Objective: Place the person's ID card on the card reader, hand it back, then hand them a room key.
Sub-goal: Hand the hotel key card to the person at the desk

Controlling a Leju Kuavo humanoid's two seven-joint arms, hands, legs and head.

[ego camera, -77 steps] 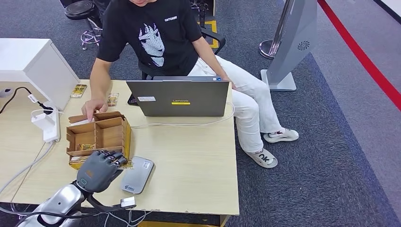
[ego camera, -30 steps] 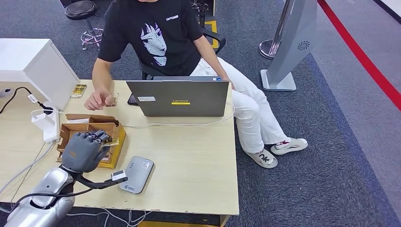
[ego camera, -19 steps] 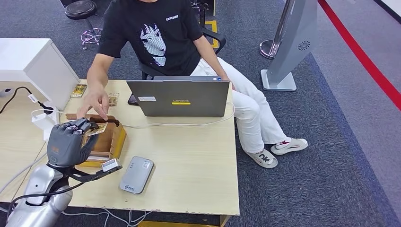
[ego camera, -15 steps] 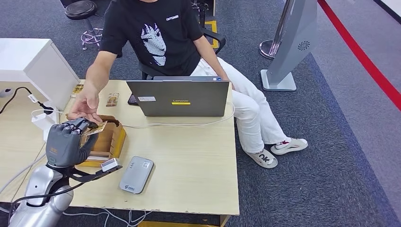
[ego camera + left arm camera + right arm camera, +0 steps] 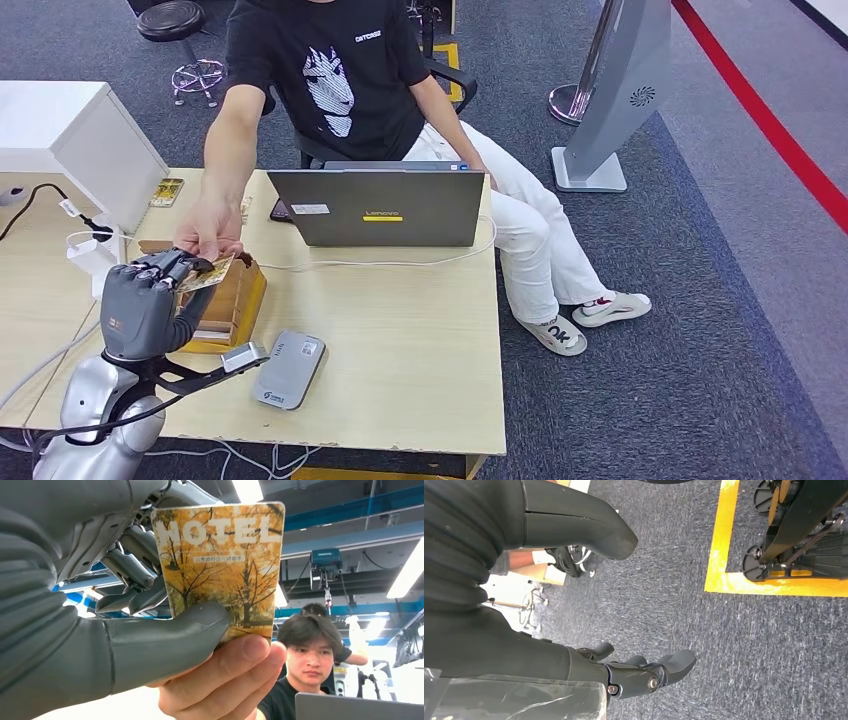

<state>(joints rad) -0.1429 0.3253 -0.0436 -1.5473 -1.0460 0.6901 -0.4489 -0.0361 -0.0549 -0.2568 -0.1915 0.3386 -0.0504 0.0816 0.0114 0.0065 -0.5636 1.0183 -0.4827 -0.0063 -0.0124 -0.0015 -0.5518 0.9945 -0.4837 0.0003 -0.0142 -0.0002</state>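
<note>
The room key card (image 5: 222, 570), printed with yellow autumn trees and the word HOTEL, is held above the wooden card box (image 5: 232, 300) near the left edge of the desk (image 5: 400, 340). The left hand (image 5: 140, 305) pinches it between the thick grey thumb (image 5: 165, 637) and the darker fingers (image 5: 132, 562) behind the card. The person's hand (image 5: 208, 235) touches the same card: in the left wrist view its fingers (image 5: 235, 665) are closed on the card's edge, just beside the robot's thumb. So both hands hold the card at this moment. The card reader (image 5: 290, 368), a flat grey device, lies on the desk near the front edge, just beside the box and apart from the card. A grey Lenovo laptop (image 5: 378, 207) stands open at the far edge of the desk, with its back to the robot. Another card lies near the far left corner, beside a white cabinet (image 5: 60, 140). The right hand (image 5: 644, 672) hangs over the dark carpet (image 5: 684, 595); its fingers are apart and hold nothing.
</note>
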